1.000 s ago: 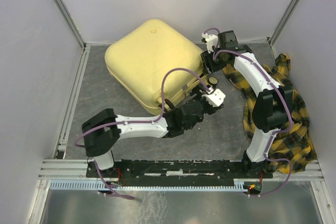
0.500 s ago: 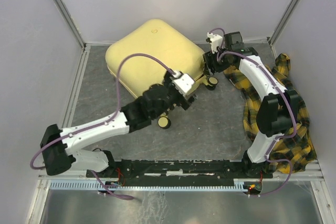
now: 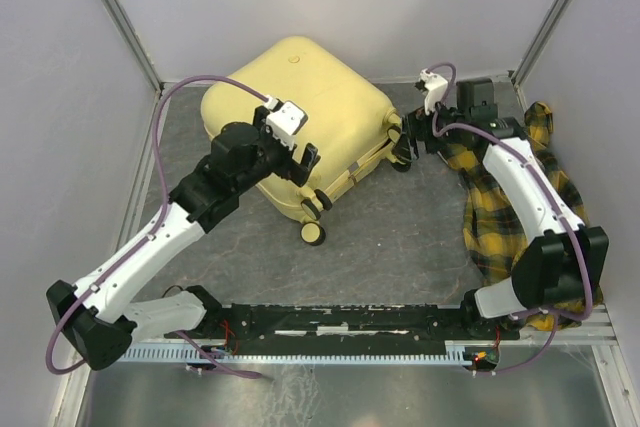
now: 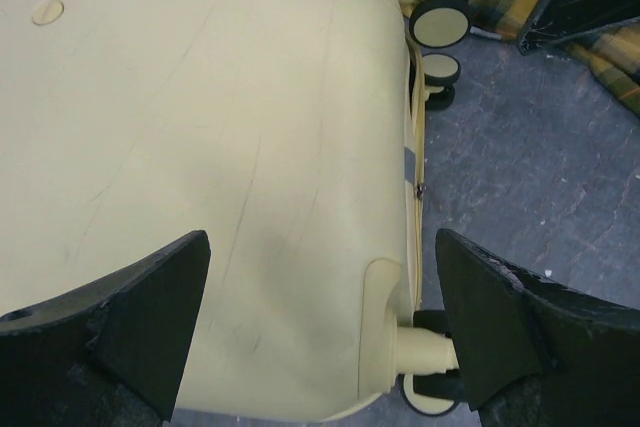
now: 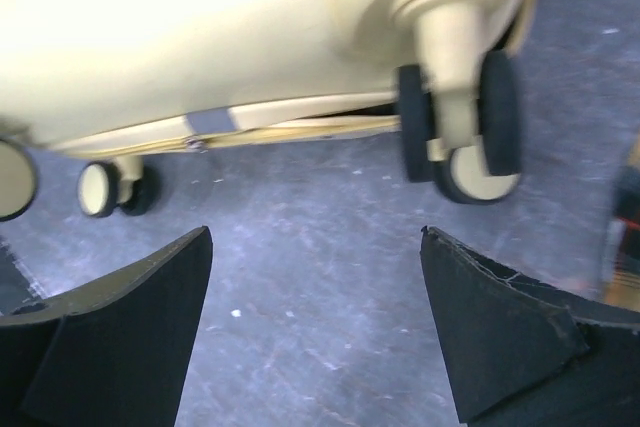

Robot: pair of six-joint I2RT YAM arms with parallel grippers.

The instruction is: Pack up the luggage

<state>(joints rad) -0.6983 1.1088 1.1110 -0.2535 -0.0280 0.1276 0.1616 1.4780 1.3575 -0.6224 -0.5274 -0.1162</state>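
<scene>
Pale yellow hard-shell suitcase (image 3: 290, 117) lies closed; left gripper (image 4: 322, 247) and right gripper (image 5: 315, 237) both spread, empty. Risk: grip skids off smooth shell, wheeled case rolls.

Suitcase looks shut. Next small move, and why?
Probably lower the open left hand to the seam of the pale yellow hard-shell suitcase and pry the lid: it lies closed, and the yellow plaid shirt is outside on the table.

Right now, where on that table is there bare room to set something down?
The widest bare patch of table lies between the luggage wheels, the plaid shirt and the arms' base rail. A narrower strip runs along the left wall. Crowded: where the right arm's jaws hang between luggage and shirt.
</scene>
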